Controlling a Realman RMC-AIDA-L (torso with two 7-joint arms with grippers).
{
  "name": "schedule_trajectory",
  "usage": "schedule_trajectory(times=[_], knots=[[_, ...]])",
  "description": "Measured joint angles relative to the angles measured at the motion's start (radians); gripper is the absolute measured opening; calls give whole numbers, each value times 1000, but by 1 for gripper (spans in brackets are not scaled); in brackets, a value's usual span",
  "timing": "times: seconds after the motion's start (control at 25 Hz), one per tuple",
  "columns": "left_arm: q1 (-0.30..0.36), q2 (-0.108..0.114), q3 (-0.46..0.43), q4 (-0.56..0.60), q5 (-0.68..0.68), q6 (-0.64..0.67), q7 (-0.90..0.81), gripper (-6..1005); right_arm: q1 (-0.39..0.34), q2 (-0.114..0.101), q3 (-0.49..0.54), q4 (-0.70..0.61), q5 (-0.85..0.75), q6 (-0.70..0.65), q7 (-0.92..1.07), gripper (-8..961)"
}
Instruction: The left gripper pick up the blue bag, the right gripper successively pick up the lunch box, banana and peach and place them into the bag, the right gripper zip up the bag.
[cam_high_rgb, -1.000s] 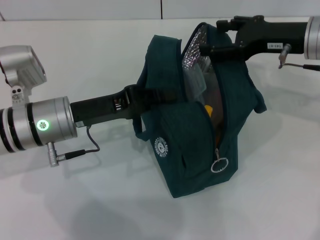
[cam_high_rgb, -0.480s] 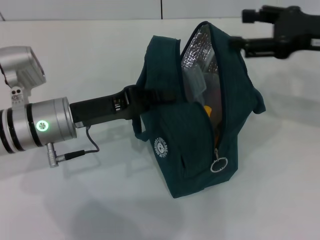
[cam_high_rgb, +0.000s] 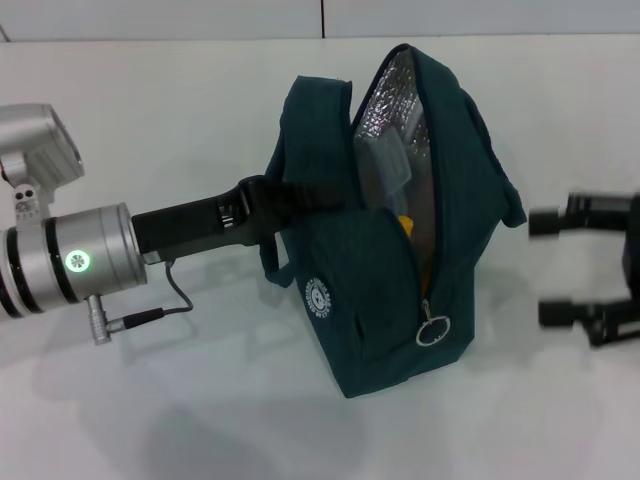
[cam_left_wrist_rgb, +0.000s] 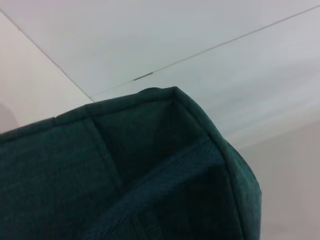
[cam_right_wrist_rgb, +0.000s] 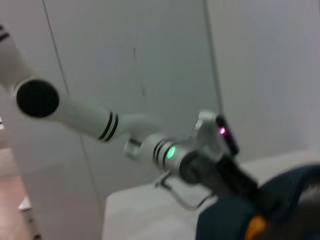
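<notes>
The blue bag (cam_high_rgb: 400, 290) stands in the middle of the white table, its top gaping and the silver lining showing. My left gripper (cam_high_rgb: 288, 196) is shut on the bag's left side by a handle. Inside, the clear lunch box (cam_high_rgb: 385, 160) leans upright, and an orange tip of the banana (cam_high_rgb: 407, 222) shows below it. The peach is hidden. The ring zip pull (cam_high_rgb: 432, 331) hangs at the low end of the opening. My right gripper (cam_high_rgb: 550, 267) is open and empty, right of the bag and clear of it. Teal fabric of the bag (cam_left_wrist_rgb: 150, 175) fills the lower left of the left wrist view.
White tabletop (cam_high_rgb: 150, 400) surrounds the bag, with a pale wall seam behind. The right wrist view shows my left arm (cam_right_wrist_rgb: 170, 152) with its green light reaching to the bag (cam_right_wrist_rgb: 295, 195), and an orange bit of the banana (cam_right_wrist_rgb: 255, 227).
My right gripper pulled away from the bag's top opening, swung right and rose a little beside the bag. The left arm and the bag shifted slightly left.
</notes>
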Motion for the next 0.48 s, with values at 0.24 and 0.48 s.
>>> schedule_trajectory(times=[0.24,0.48], knots=[[0,-1,2,0,0,0,0,39,18,5,-17,180,-104,53,-84,856],[0,-1,4,0,0,2,0,39,64,19,-90,344,-108,187,-203,856]])
